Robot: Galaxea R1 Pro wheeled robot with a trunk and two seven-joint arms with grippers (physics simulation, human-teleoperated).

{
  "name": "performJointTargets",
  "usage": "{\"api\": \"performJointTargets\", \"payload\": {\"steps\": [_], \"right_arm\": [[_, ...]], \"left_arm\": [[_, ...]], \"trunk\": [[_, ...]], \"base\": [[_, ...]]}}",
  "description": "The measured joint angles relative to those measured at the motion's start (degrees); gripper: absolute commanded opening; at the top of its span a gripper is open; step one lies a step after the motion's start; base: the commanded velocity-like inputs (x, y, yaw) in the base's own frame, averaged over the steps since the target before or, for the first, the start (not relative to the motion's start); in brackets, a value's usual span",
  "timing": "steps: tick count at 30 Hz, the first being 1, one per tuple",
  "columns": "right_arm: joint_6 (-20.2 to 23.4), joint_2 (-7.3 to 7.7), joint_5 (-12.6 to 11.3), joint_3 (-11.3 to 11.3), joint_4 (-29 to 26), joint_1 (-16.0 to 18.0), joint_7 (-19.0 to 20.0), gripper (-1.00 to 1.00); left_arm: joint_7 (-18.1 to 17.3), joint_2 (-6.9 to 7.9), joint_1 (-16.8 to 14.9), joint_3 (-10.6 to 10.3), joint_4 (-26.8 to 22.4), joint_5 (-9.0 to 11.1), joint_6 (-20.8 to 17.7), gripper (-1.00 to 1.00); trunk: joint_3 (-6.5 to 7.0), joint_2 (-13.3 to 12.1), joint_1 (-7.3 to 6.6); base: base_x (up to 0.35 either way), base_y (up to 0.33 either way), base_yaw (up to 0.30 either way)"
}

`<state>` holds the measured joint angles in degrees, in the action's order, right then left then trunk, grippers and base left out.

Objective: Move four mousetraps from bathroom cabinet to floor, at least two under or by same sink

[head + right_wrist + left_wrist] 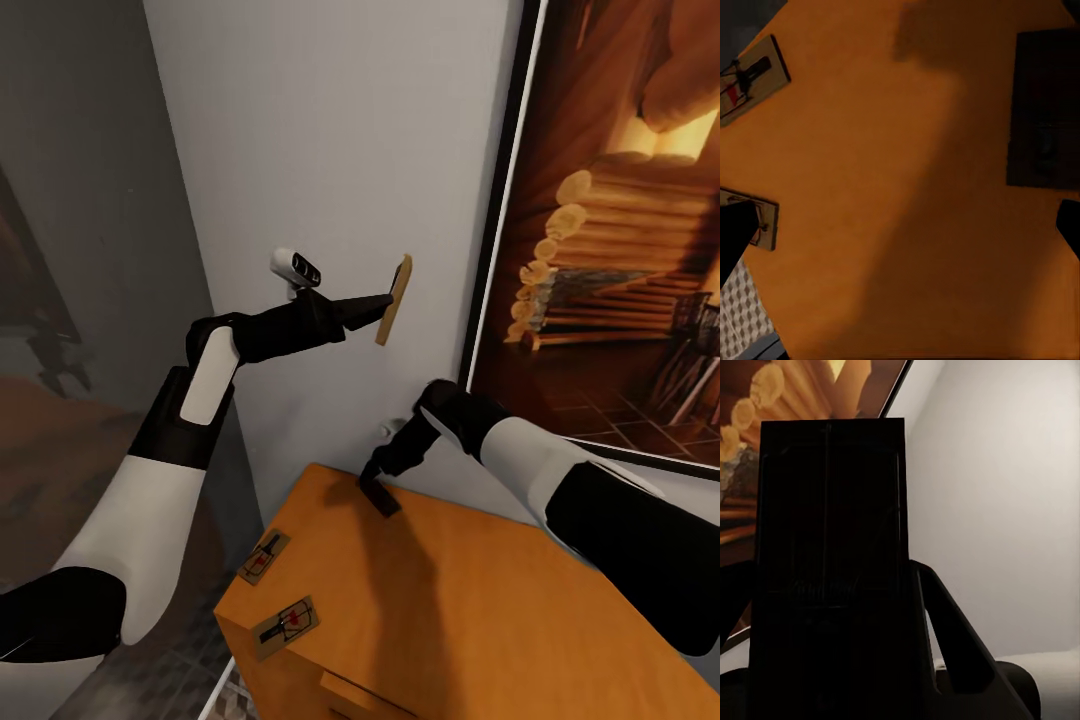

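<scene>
The left gripper [385,300] is raised against the pale grey wall [330,130], its dark fingers closed on one flat tan wooden mousetrap [394,298], held edge-on well above the orange-brown wooden cabinet [470,600]. In the left wrist view that held trap [832,562] is a dark slab between the fingers. The grip looks to be on one narrow edge only, so I judge a quick swing of the arm could twist the slab loose and drop it behind or beside the cabinet, out of easy reach.

Two more flat brown mousetraps with wire parts lie at the cabinet top's left edge: one [264,557] near the back left corner and one [286,626] nearer the front, both partly overhanging. A brush from an arm could tip either one off uncontrolled onto the cube-patterned tile floor [235,700] below.

Further right, the right gripper [378,492] hangs low over the top near its back edge, fingers parted and empty, beside a fourth dark flat mousetrap [382,498]; the right wrist view shows this slab [1042,109] lying flat and unheld.

The framed log-cabin painting [620,230] crowds the right arm from behind. A dark grey, reflective wall stands close left of the cabinet.
</scene>
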<state>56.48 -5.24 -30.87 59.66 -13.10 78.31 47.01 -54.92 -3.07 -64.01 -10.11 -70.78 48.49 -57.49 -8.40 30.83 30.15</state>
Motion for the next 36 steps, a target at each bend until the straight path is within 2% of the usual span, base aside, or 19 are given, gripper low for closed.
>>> {"api": "performJointTargets", "payload": {"steps": [3,6,9,11,14,19,25,31,36], "right_arm": [[-0.25,0.32,0.03,-0.03,0.40,-0.03,-0.21,1.00],[-2.49,0.65,0.00,-0.08,0.71,-0.64,-2.65,1.00],[-8.93,0.89,-0.28,-0.32,0.92,-2.89,-8.06,1.00],[-12.26,1.00,-0.39,-0.45,0.97,-4.25,-9.96,1.00],[-16.39,1.33,-0.78,-0.82,1.02,-6.37,-11.18,1.00],[-23.02,1.71,-1.71,-3.10,1.06,-9.97,-14.25,1.00],[-25.35,1.38,-2.08,-4.08,1.00,-12.10,-20.62,1.00],[-27.61,1.46,-2.10,-4.26,1.07,-13.23,-21.83,1.00],[-31.13,1.60,-2.08,-4.29,1.16,-14.06,-22.97,1.00]], "left_arm": [[0.00,0.00,0.00,-0.09,0.00,0.00,0.00,-1.00],[0.00,0.01,0.00,-1.36,0.00,-0.01,0.00,-1.00],[0.00,0.17,0.00,-3.43,-0.04,-0.03,0.00,-1.00],[0.01,0.21,0.00,-3.93,-0.07,-0.01,0.00,-1.00],[0.00,0.24,0.00,-4.26,-0.08,-0.01,0.00,-1.00],[0.01,0.22,0.00,-4.45,-0.09,0.00,0.00,-1.00],[0.00,0.03,0.00,-4.48,-0.08,0.00,0.00,-1.00],[-0.05,0.00,0.00,-4.49,-0.09,0.00,0.00,-1.00],[-0.02,-0.04,0.00,-4.53,-0.09,0.00,0.00,-1.00]], "trunk": [[0.00,0.00,0.00],[0.00,0.00,0.00],[-0.01,0.00,0.00],[-0.01,0.00,0.00],[0.00,0.00,0.00],[0.00,0.00,0.00],[0.00,0.00,0.00],[0.00,0.00,0.00],[0.00,0.00,0.00]], "base": [[0.000,0.000,0.000],[0.000,0.000,0.000],[0.000,0.000,0.000],[0.000,0.000,0.000],[0.000,0.000,0.000],[0.000,0.000,0.000],[0.000,0.000,0.000],[0.000,0.000,0.000],[0.000,0.000,0.000]]}}
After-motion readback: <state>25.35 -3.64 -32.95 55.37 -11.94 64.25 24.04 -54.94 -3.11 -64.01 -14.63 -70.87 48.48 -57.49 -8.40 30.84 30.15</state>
